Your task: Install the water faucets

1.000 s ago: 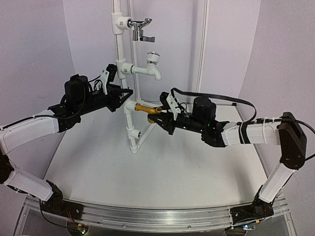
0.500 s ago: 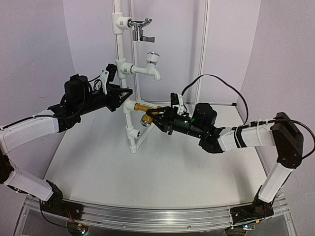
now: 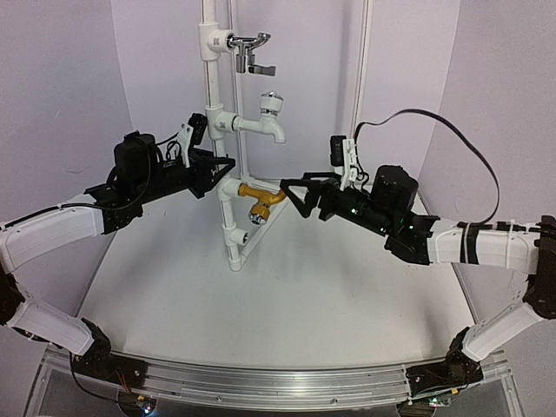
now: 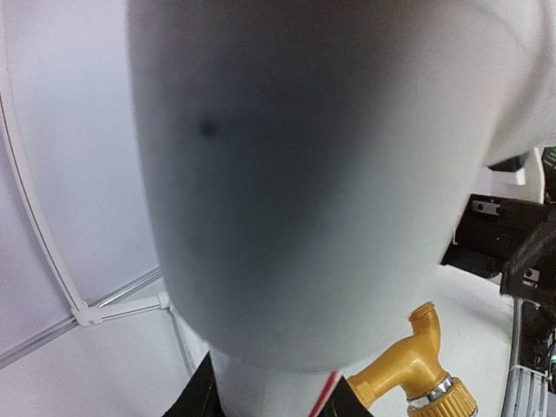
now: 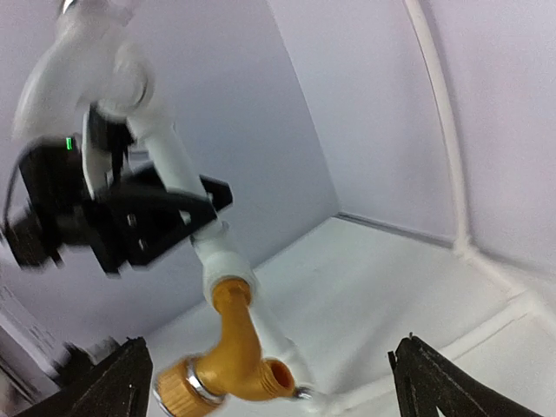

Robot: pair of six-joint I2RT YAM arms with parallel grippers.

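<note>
The golden-brass water faucet (image 3: 254, 201) sticks out sideways from a white fitting low on the upright pipe stand (image 3: 228, 228). Its ringed knob hangs down. In the right wrist view the faucet (image 5: 229, 345) is blurred, with its open spout end facing the camera. My right gripper (image 3: 295, 196) is open just right of the faucet, touching nothing; both fingertips (image 5: 120, 380) stand wide at the lower corners. My left gripper (image 3: 219, 165) is shut on the white pipe (image 4: 295, 191) above that fitting. The pipe fills the left wrist view, with the faucet (image 4: 415, 363) at lower right.
Higher on the same pipe sit a white plastic tap (image 3: 268, 116) and a chrome lever tap (image 3: 249, 50). A thin white frame post (image 3: 358, 87) stands behind. White walls close in at the back and on both sides.
My right gripper has let go of the brass faucet, opened wide and drawn back to the right and up. The faucet has turned so its knob hangs down. The left arm has not moved.
</note>
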